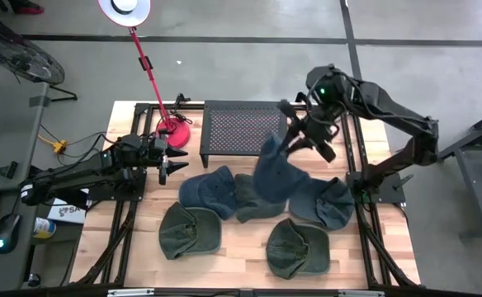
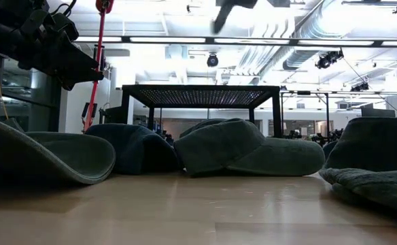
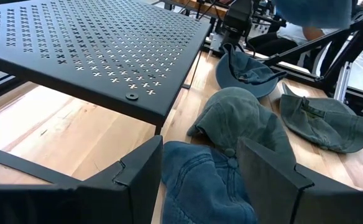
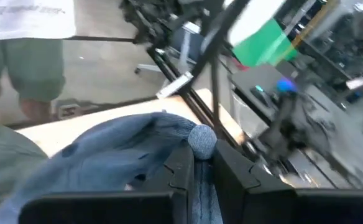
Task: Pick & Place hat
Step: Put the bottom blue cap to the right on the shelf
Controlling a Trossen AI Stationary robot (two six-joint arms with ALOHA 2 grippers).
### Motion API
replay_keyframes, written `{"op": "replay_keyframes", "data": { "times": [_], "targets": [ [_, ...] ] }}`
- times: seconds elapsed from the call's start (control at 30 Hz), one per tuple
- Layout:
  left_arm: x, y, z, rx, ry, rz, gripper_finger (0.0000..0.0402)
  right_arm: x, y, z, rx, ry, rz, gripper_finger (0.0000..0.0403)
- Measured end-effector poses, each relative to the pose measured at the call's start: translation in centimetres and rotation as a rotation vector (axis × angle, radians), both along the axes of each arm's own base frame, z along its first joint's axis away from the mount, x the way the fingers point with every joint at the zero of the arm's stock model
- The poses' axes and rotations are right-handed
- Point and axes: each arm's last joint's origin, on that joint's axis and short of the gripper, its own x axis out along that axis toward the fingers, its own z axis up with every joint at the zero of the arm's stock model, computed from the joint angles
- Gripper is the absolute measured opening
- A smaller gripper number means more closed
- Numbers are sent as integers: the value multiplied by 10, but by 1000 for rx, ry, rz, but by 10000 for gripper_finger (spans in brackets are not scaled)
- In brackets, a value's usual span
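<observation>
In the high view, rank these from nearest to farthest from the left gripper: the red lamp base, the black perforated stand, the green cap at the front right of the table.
1. Red lamp base: just behind the left gripper, at the table's back left.
2. Black perforated stand: back centre, to the gripper's right.
3. Green cap: front right, across the pile of caps.
</observation>
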Motion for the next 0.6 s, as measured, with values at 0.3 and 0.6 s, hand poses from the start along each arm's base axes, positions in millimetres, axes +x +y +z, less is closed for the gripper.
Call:
{"op": "replay_keyframes", "data": {
  "times": [0.3, 0.6],
  "targets": [
    [0, 0, 0, 0, 0, 0, 204, 22, -36, -18, -22, 56, -188, 32],
    [0, 0, 0, 0, 0, 0, 204, 25, -31, -21, -58, 118, -302, 32]
  ]
}}
